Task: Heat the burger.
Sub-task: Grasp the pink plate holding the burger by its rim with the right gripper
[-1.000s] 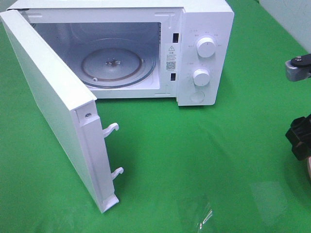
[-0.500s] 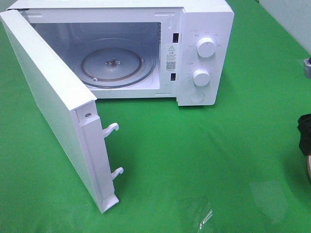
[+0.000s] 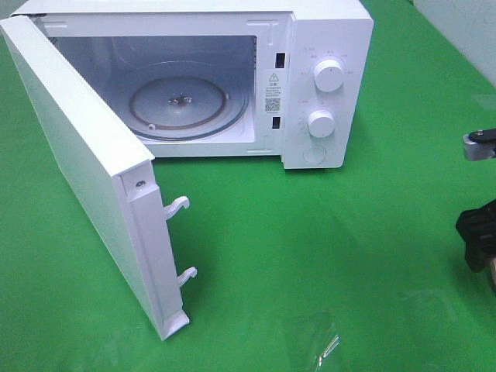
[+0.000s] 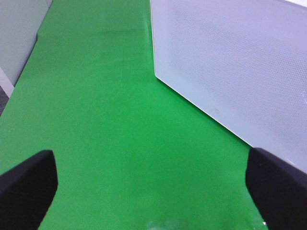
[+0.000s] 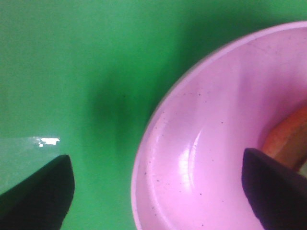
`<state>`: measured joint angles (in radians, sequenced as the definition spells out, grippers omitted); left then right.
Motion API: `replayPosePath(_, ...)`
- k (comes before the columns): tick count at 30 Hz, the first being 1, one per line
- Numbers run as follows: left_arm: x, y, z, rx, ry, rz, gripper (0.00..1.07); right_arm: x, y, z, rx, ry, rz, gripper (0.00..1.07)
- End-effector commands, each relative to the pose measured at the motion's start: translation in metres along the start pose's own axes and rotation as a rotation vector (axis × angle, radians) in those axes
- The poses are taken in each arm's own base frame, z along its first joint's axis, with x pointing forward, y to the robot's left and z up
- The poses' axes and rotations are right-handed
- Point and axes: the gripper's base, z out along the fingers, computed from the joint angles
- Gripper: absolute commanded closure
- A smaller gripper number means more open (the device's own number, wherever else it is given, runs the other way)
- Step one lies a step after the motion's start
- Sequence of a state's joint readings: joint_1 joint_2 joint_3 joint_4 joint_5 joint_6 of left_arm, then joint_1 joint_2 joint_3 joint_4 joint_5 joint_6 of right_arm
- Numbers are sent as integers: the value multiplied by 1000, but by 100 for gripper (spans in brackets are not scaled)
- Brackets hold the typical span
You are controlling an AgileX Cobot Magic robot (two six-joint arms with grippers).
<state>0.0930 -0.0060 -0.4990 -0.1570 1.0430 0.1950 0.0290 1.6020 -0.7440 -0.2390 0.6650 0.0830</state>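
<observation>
The burger [image 5: 289, 140] shows only as an orange-brown edge in the right wrist view, lying on a pink plate [image 5: 192, 158]. My right gripper [image 5: 158, 194] hangs open over the plate's rim, one fingertip [image 5: 41, 196] above the green cloth and the other above the plate beside the burger. In the exterior view only the black end of the right arm [image 3: 478, 236] and a sliver of the plate's rim show at the far right edge; the burger is out of frame there. My left gripper [image 4: 148, 191] is open over bare green cloth, with nothing between its fingers.
A white microwave [image 3: 325, 46] stands at the back, its door [image 3: 77, 178] swung wide open toward the front left. The glass turntable [image 3: 180, 105] inside carries nothing. The door's outer face [image 4: 240, 72] is close to the left gripper. Green cloth covers the table.
The right arm at the far right edge drew back almost out of the exterior view, then came back slightly lower. The microwave and its door have not moved.
</observation>
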Motion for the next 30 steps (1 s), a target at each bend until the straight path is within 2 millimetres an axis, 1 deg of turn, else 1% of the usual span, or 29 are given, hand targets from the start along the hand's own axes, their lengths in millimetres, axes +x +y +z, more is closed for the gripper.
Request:
replayPosePath(1, 2, -1, -2, 1, -22, -6, 7, 0, 0, 8, -2, 16, 11, 17)
replayPosePath(2, 2, -1, -2, 1, -22, -6, 7, 0, 1, 15, -6, 40, 7, 17)
replayPosePath(3, 2, -1, -2, 1, -22, -6, 7, 0, 1, 15, -6, 40, 7, 17)
replayPosePath(4, 2, -1, -2, 1, -22, -6, 7, 1, 2, 22, -9, 66, 3, 18)
replayPosePath(5, 2, -1, -2, 1, -22, -6, 7, 1, 2, 22, -9, 66, 3, 18)
replayPosePath(6, 2, -1, -2, 1, -22, -6, 7, 1, 3, 29, -11, 94, 5, 19)
replayPosePath(8, 2, -1, -2, 1, -22, -6, 7, 2, 3, 31, -12, 102, 4, 19)
replayPosePath(9, 2, -1, -2, 1, -22, -6, 7, 2, 4, 35, -13, 115, 1, 20)
replayPosePath(19, 2, -1, -2, 1, -22, -6, 7, -1, 3, 37, -1, 87, 15, 23)
replayPosePath(24, 2, -1, -2, 1, -22, -6, 7, 2, 5, 48, -3, 143, 26, 24)
replayPosePath(28, 2, -1, -2, 1, -22, -6, 7, 2, 4, 48, 0, 143, 33, 26)
replayPosePath(29, 2, -1, -2, 1, -22, -6, 7, 2, 5, 49, -1, 144, 33, 29)
replayPosePath(30, 2, -1, -2, 1, -22, -6, 7, 2, 5, 49, -1, 144, 33, 29)
